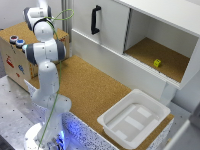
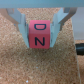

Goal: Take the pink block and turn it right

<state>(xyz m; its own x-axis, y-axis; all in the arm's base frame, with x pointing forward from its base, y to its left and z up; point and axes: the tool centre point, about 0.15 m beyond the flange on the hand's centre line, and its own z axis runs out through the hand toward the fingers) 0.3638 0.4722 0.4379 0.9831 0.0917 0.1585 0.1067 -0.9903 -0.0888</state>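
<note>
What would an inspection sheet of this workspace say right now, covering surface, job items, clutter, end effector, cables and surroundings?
Surface: cork table, bare in the middle.
Job's things: pink block between the end effector's fingers, letters D and N on its near face; hidden in the exterior view.
Clutter: white bin at the table's edge, toward the exterior view's right; small yellow block in the open cabinet compartment.
End effector: shut on the pink block, over the cork.
Cables: green cable running down along the arm.
Surroundings: white cabinet with a black handle; wooden box with buttons behind the arm.
</note>
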